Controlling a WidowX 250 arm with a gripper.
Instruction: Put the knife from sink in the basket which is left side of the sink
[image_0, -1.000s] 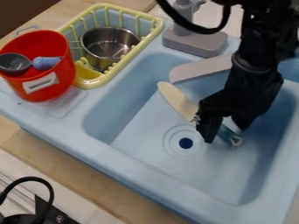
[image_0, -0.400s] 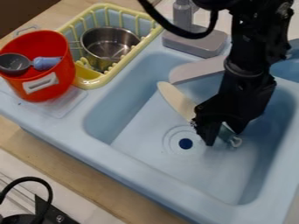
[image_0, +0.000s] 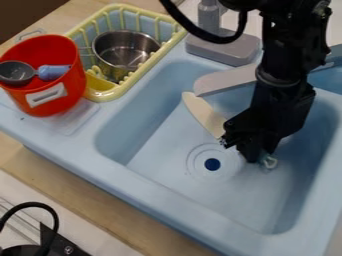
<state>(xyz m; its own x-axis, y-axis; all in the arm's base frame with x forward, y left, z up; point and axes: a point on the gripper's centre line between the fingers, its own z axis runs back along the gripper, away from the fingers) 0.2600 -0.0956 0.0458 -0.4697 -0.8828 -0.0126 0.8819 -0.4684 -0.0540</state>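
The fingers grip the cream-bladed knife by its teal handle, a pale loop at its end.

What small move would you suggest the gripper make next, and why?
I would probably lift the knife slightly, angling away from the grey spout. The gripper appears closed around its handle, the knife is down in the sink, and its blade tip appears beside the spout, while the yellow basket is outside the basin.
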